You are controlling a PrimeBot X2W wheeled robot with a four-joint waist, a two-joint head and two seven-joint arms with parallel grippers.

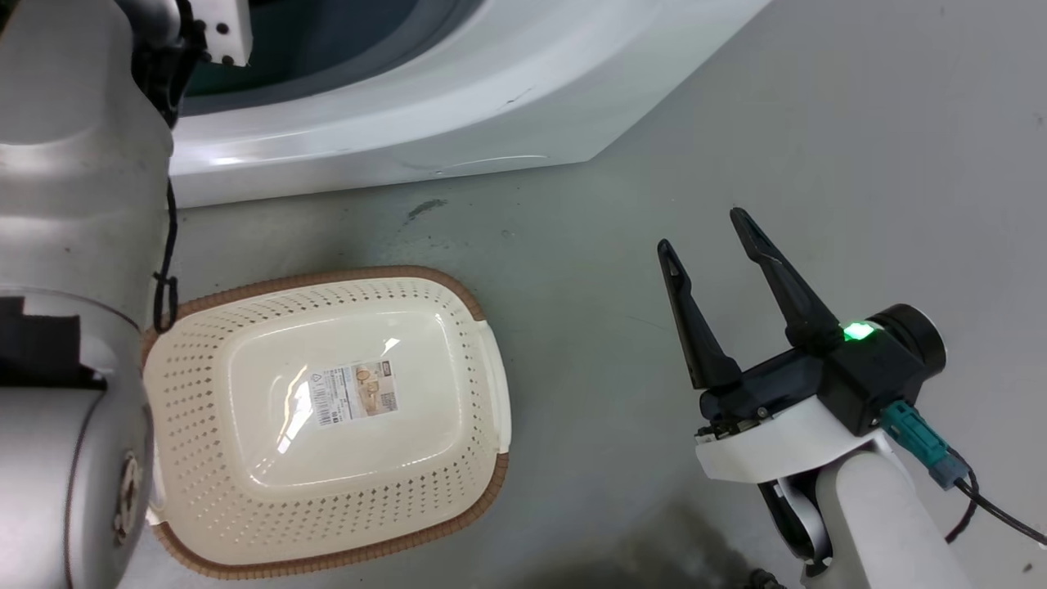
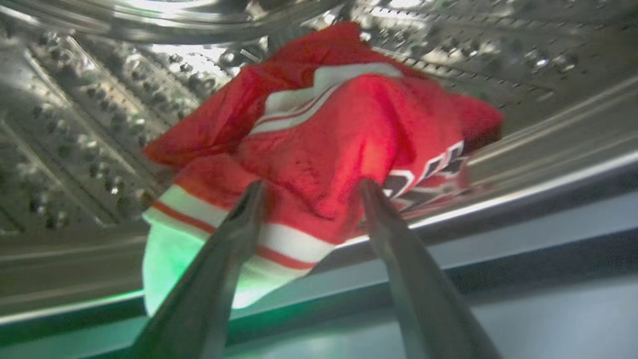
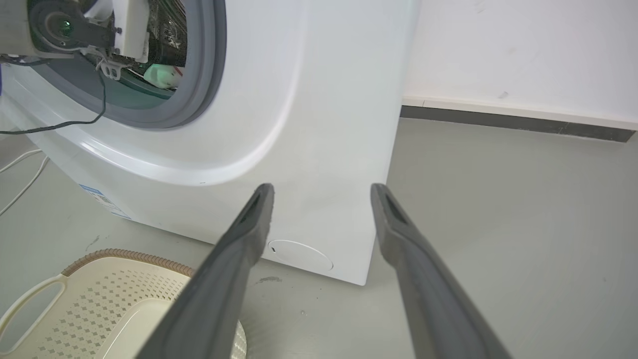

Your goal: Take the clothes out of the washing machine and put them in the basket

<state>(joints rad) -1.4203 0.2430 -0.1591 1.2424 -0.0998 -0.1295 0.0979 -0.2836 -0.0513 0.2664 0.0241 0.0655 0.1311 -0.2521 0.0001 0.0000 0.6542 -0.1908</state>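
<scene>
Head view: the cream-white perforated plastic basket with the brown rim sits empty on the grey floor, just in front of the big white front-loading washing machine. The right gripper hangs off to the side, its 2 dark fingers spread around nothing.

Left wrist view: the left gripper is inside the perforated steel drum. Its fingers are apart, straddling a bunched red jersey garment with white trim.

Right wrist view: the fingers are wide here too, aimed at the washer's front below the grey rubber gasket. My worry is that it pinches only a thin fold, so the fabric slips or snags on that gasket and lands on the floor short of the basket.

I can't tell if the tips actually touch the cloth, or if more clothes sit behind it. The lettering is half tucked under.
</scene>
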